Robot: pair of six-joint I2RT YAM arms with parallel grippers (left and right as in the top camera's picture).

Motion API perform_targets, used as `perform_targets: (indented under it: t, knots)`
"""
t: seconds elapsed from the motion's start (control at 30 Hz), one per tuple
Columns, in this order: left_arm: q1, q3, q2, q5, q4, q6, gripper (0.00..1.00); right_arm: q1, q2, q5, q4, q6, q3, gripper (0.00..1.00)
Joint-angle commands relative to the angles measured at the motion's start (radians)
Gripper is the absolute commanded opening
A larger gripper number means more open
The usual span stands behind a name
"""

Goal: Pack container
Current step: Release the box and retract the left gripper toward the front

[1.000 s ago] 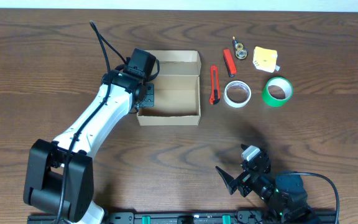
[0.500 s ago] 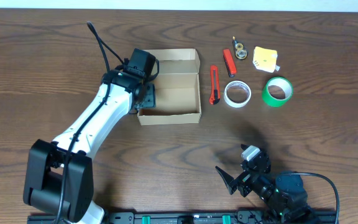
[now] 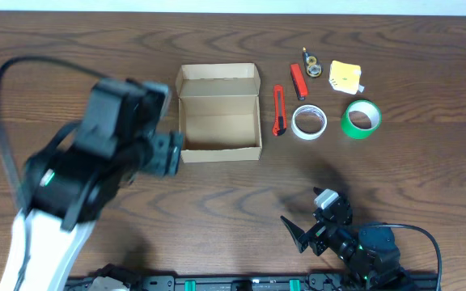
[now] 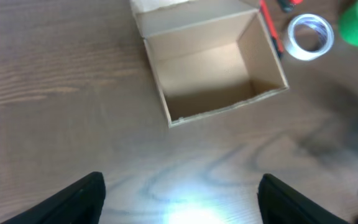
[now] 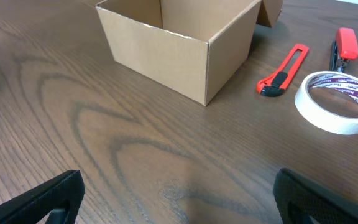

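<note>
**Packing Station: Box Open, Both Claws Spread**

The box sits on the table at upper centre. Its lid flap is folded back on the far side, and the interior shows only bare cardboard. A red cutter lies just right of the box, followed by white tape and green tape. The left gripper hovers near the box's near-left corner, fingers spread, gripping nothing. The right gripper, at the near edge, is spread wide, gripping nothing.

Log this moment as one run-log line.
stage: packing not started | container: lid open, empty | left gripper: jaws open, empty, beside container | right gripper: jaws open, empty | white tape roll, green tape roll: outside container
</note>
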Motion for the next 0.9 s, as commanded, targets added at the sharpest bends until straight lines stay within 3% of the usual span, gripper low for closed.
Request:
perform_targets:
  t: [0.0,0.17,0.2,0.23,0.63,0.73,0.87]
  knots:
    - [0.005,0.002,-0.086,0.045,-0.055,0.109,0.82,0.007,-0.006,-0.008,-0.001,0.003,-0.003,0.99]
    - [0.005,0.002,-0.164,0.063,-0.148,0.183,0.84,0.007,-0.006,-0.008,-0.001,0.003,-0.003,0.99]
    - [0.005,0.002,-0.168,0.063,-0.155,0.187,0.86,0.007,-0.006,-0.008,-0.001,0.002,-0.003,0.99]
    - [0.005,0.002,-0.172,0.063,-0.157,0.187,0.95,0.007,-0.006,-0.008,-0.001,0.003,-0.003,0.99]
    - [0.005,0.002,-0.171,0.062,-0.159,0.183,0.95,0.007,-0.006,-0.016,0.007,0.008,-0.003,0.99]
    - [0.005,0.002,-0.171,0.062,-0.159,0.183,0.95,0.007,-0.006,-0.123,0.084,0.129,-0.003,0.99]
    - [0.005,0.002,-0.171,0.062,-0.159,0.183,0.95,0.007,-0.006,-0.192,0.140,0.489,-0.003,0.99]
